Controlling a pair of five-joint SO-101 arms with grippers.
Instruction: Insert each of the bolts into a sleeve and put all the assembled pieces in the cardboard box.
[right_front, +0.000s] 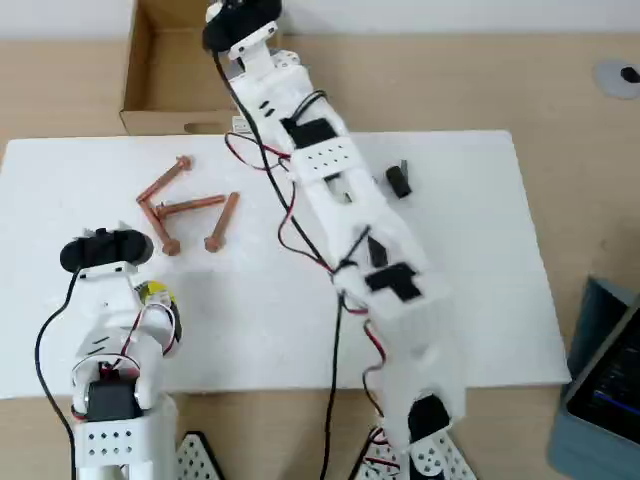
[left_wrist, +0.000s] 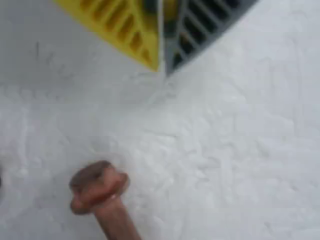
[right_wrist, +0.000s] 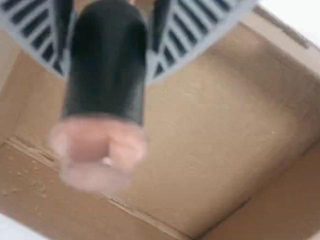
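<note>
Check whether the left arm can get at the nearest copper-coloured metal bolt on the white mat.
Probably yes: the left claw hangs close to that copper-coloured metal bolt, with only bare white mat between them.

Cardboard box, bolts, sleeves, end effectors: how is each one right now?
Cardboard box: open on top.
Assembled piece: bolt in sleeve, held.
Right end effector: shut on assembled piece, above box.
Four bolts: loose, lying on white sheet.
Spare sleeve: loose on sheet.
Left end effector: shut, holding nothing.

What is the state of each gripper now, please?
Left gripper: closed, holding nothing.
Right gripper: closed on the black sleeve with a bolt in it.
</note>
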